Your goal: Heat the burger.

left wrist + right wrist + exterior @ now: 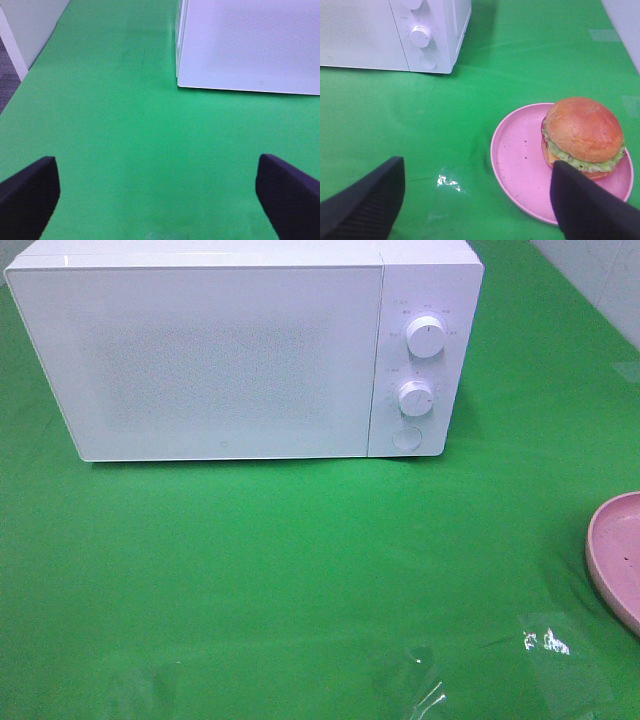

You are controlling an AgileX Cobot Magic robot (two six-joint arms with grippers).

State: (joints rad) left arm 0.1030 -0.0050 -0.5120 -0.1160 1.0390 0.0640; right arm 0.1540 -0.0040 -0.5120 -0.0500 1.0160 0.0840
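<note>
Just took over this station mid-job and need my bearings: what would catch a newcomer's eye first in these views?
The big white microwave dominates the far side of the green table, its door closed and two dials on its right panel. In the right wrist view, the burger sits off-centre on a pink plate, whose rim shows at the overhead view's right edge. Both the left gripper and right gripper are open and empty.
</note>
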